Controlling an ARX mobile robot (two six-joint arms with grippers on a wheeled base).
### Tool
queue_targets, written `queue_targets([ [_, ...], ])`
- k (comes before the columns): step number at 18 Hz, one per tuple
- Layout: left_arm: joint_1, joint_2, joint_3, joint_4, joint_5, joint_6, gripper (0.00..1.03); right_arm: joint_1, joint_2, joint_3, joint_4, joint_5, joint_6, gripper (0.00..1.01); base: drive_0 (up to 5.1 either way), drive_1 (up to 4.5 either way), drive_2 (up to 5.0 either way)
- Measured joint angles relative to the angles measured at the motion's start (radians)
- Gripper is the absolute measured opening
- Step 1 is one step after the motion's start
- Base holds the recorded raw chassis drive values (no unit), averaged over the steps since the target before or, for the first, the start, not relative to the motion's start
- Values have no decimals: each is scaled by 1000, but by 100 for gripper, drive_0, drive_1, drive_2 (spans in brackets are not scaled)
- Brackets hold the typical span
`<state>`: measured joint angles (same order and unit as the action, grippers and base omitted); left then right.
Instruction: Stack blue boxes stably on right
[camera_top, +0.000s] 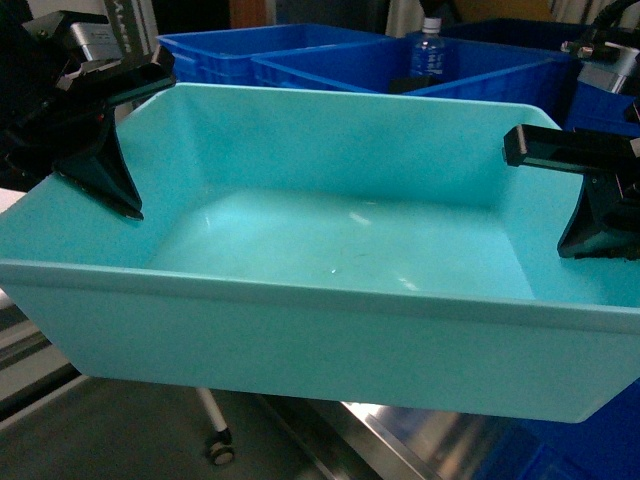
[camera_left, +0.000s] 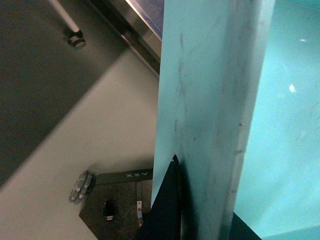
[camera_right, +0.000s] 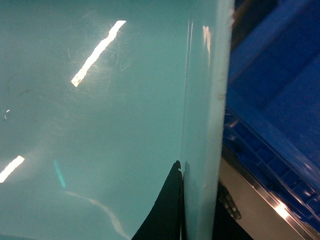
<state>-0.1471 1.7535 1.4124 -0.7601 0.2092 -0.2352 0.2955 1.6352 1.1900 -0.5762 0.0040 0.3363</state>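
You see the turquoise tub (camera_top: 330, 300) held up in the air close in front of the head camera, above the floor. Your left gripper (camera_top: 105, 150) is clamped on its left wall, and your right gripper (camera_top: 590, 200) is clamped on its right wall. Behind the tub stand dark blue crates (camera_top: 300, 55), and a water bottle (camera_top: 428, 55) stands in one of them.

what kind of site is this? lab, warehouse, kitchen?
Probably a warehouse or factory handling bay, though not certain. Dark blue crates sit behind the turquoise tub that both claws hold, a steel bench edge runs below it, and a caster leg stands on a bare grey floor. A water bottle sits in one crate.
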Motion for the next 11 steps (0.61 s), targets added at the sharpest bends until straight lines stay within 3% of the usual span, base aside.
queue_targets([
  [11,-3,0,0,-1,0,0,2,0,-5,0,-3,4,0,2,0,0,0],
])
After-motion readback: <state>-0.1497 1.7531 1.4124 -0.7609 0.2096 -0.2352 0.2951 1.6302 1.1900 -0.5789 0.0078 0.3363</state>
